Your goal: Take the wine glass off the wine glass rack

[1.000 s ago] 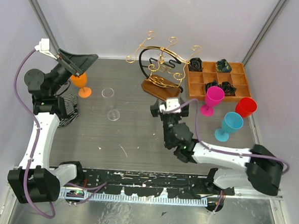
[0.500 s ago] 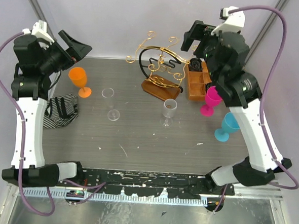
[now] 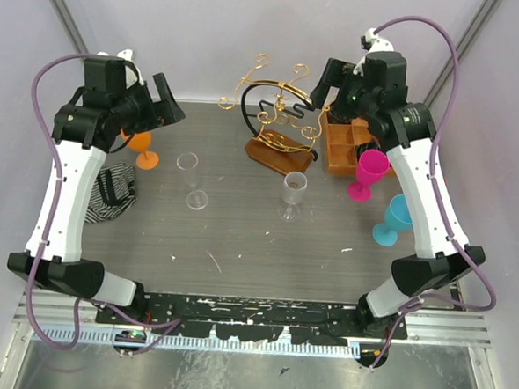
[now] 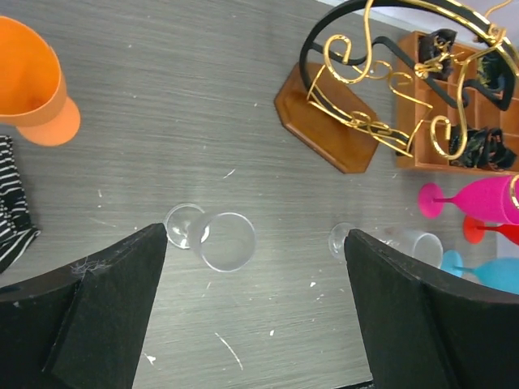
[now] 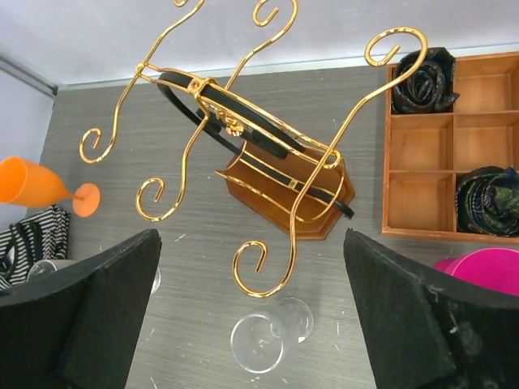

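The wine glass rack [image 3: 277,116], gold scrolled wire with a dark hoop on a brown base, stands at the back middle; it also shows in the left wrist view [image 4: 365,105] and the right wrist view [image 5: 243,138]. No glass hangs on its arms. Two clear wine glasses stand upright on the table, one at the left [image 3: 187,177] [image 4: 219,239] and one in front of the rack [image 3: 293,195] [image 5: 259,340]. My left gripper [image 3: 162,102] [image 4: 255,235] is open and empty, high above the left side. My right gripper [image 3: 328,77] [image 5: 251,235] is open and empty, high above the rack.
An orange glass [image 3: 139,143] and a striped cloth [image 3: 110,190] sit at the left. A pink glass [image 3: 369,170] and a blue glass [image 3: 399,216] stand at the right beside the orange compartmented tray [image 3: 342,147]. Walls enclose the table on three sides.
The right arm was lower, in front of the rack; it has risen high above the rack, leaving a clear glass standing there. The left arm has come down a little and turned.
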Robot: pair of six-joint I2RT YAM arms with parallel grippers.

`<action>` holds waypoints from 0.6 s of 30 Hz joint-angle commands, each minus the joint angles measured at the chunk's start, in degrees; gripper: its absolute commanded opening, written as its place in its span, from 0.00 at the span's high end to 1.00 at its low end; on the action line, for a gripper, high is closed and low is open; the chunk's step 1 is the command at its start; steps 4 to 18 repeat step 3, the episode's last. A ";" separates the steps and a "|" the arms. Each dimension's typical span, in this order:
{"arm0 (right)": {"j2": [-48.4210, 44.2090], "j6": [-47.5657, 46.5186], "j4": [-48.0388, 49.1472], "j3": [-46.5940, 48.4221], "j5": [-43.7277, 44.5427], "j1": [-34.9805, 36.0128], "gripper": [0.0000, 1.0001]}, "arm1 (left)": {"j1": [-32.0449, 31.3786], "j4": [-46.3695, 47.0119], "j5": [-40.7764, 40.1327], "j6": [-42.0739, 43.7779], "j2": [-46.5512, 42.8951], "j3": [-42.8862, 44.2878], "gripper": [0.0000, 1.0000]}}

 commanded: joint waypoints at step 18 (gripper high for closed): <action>-4.72 0.11 4.24 -3.23 -0.72 -0.70 0.00 | -2.76 1.17 -2.83 1.46 -1.31 -1.97 0.02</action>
